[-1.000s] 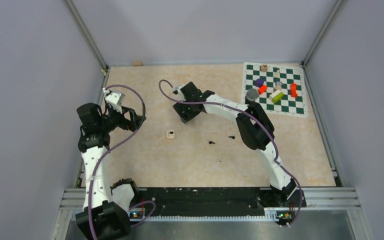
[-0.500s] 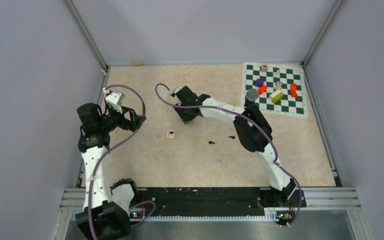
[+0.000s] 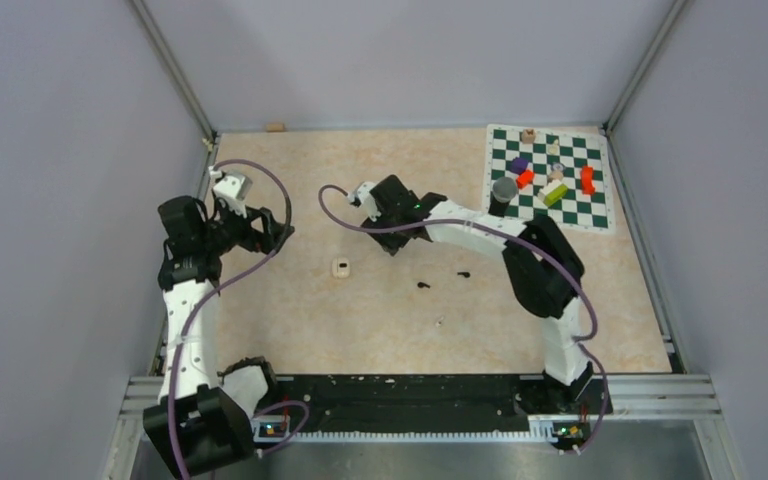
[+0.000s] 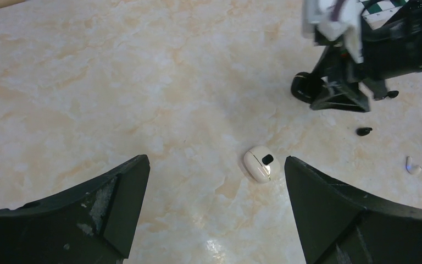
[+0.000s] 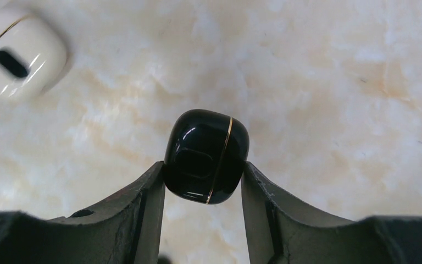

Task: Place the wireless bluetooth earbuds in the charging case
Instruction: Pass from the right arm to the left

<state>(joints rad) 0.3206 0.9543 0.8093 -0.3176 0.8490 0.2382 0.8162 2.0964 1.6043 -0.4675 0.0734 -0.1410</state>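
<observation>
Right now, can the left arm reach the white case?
Probably yes: the left gripper is open, aimed at the white case, only bare table between. The right gripper holds the black case farther off.

The whole counter [image 3: 410, 330] is seen from high above and behind the arm bases, looking down and forward. The left wrist view is aimed obliquely down from some height, between the fingers of the left end effector [image 4: 215, 165]. The right wrist view is set very close to the counter, a black case [image 5: 206, 155] filling its centre. A white case [image 3: 340, 267] is shared by all three views.
</observation>
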